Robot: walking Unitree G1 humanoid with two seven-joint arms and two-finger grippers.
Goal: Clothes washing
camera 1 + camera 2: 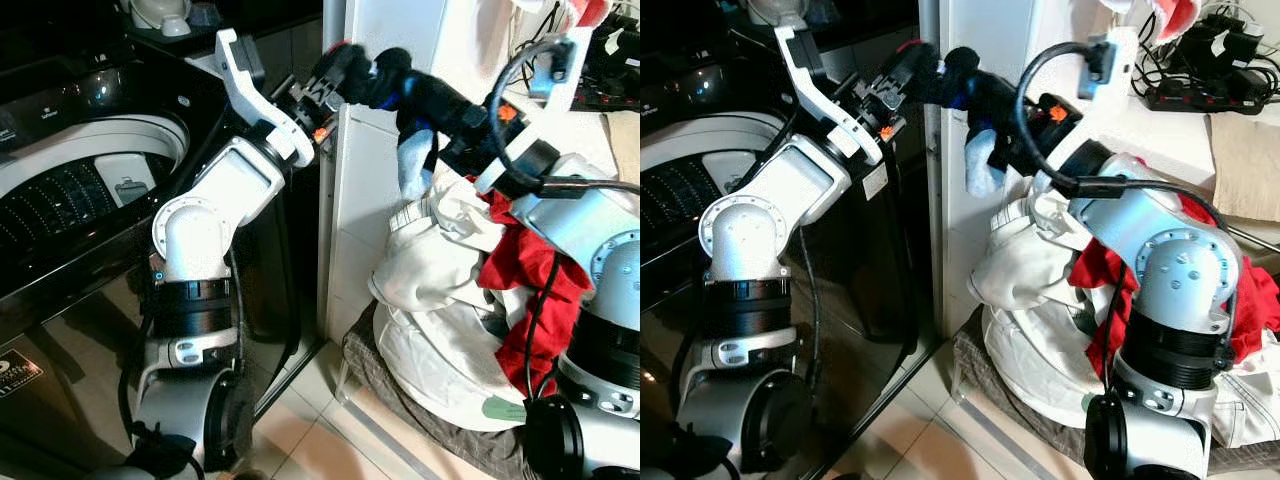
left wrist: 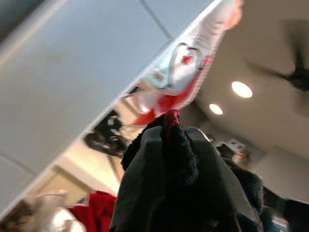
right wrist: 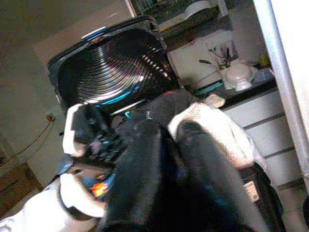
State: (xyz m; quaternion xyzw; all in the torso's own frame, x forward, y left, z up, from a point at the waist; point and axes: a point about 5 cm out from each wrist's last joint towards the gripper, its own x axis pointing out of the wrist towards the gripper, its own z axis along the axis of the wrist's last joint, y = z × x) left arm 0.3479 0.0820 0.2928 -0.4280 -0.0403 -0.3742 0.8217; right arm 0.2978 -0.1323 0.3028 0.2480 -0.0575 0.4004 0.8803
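Left claw (image 1: pixel 335 75) and right claw (image 1: pixel 400 85) both clamped on one dark garment (image 1: pixel 375 78), raised between open washing machine (image 1: pixel 90 170) and laundry pile (image 1: pixel 450 300).

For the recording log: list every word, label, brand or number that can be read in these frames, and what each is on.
No text can be read.
Washing machine control panel: small pale marks, too blurred.
Sticker on the machine's front: too small.
Label on the left arm: blank or blurred.
Printed cloth or bag by the wall: pattern only, no legible words.
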